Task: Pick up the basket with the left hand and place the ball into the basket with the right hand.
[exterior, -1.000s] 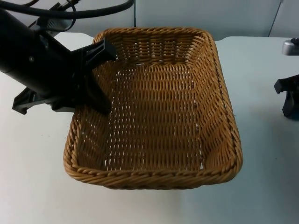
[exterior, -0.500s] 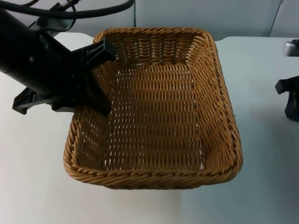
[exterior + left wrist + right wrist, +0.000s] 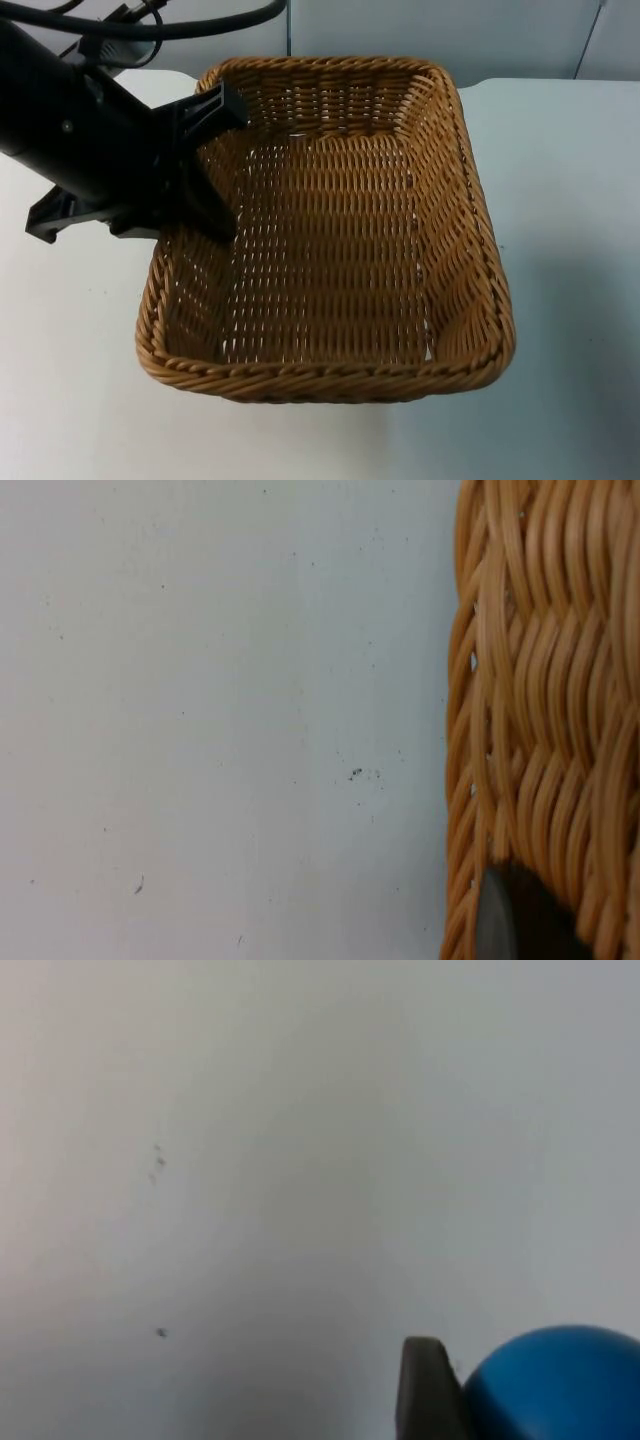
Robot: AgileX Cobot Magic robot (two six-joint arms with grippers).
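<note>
The woven wicker basket [image 3: 330, 370] takes up the middle of the top view, and nothing lies inside it. My left gripper [image 3: 205, 190] is shut on the basket's left rim, with one finger running down the inside of the wall. In the left wrist view the basket's wall [image 3: 540, 700] stands beside a black fingertip [image 3: 515, 920], with white table next to it. The right wrist view has a blue ball [image 3: 565, 1385] above the white table, held in my right gripper [image 3: 430, 1400].
White table top [image 3: 570, 200] lies around the basket on all sides, with the grey partition wall [image 3: 420, 30] behind it. A few small dark specks mark the table in both wrist views.
My right arm, seen earlier at the right edge of the top view, has drawn off to the right and out of that view. The basket and the left arm have stayed put.
</note>
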